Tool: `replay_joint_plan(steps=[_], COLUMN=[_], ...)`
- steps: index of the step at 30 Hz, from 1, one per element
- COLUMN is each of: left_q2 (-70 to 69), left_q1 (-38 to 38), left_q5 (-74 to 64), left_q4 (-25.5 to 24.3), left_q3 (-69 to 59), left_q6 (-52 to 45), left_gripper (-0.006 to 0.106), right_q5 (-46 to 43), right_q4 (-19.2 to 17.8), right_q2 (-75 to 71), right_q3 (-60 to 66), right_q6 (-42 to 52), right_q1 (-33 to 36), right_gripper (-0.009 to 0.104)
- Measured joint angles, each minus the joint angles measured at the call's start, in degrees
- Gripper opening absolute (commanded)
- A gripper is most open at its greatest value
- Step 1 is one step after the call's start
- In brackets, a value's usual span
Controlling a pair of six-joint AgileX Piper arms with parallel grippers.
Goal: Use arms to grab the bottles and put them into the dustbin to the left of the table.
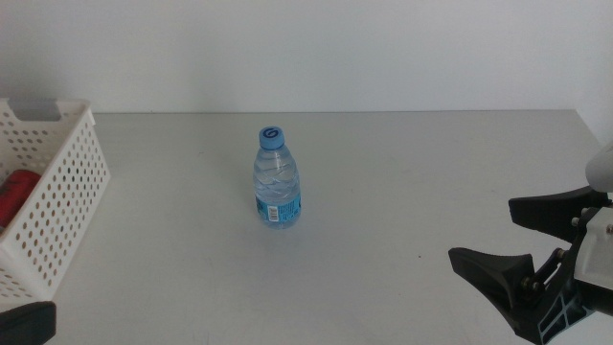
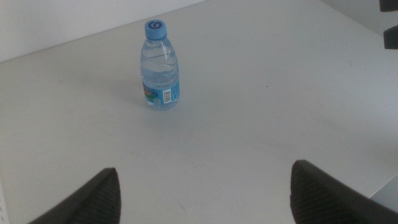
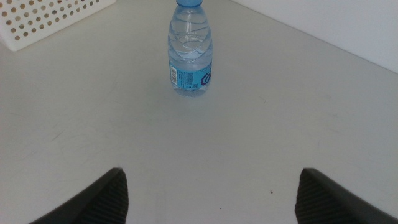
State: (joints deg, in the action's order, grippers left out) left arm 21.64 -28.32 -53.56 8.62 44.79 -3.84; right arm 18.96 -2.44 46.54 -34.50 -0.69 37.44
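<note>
small clear bottle (image 1: pixel 277 190) upright mid-table (image 1: pixel 383 192), right end effector (image 1: pixel 512 235) spread, left end effector (image 2: pixel 205 193) spread

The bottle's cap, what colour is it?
Blue. The bottle's cap shows best in the left wrist view.

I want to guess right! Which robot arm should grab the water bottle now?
Probably the left. Its open hand is facing the upright bottle. The left hand peeks in at the bottom corner, beside the basket.
</note>
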Motion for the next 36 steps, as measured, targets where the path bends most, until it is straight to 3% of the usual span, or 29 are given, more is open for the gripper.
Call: replay_joint_plan(steps=[11, 36], left_q2=[0.00, 0.22], left_q1=[0.00, 0.00], left_q5=[13.95, 55.59], left_q4=[0.00, 0.62], left_q3=[-2.42, -35.68], left_q6=[0.11, -0.27], left_gripper=[0.093, 0.093], right_q5=[0.15, 0.15], right_q4=[0.00, 0.00], right_q2=[0.00, 0.00], right_q3=[0.05, 0.05], right_q6=[0.01, 0.01], right_q1=[0.00, 0.00], right_gripper=[0.076, 0.075])
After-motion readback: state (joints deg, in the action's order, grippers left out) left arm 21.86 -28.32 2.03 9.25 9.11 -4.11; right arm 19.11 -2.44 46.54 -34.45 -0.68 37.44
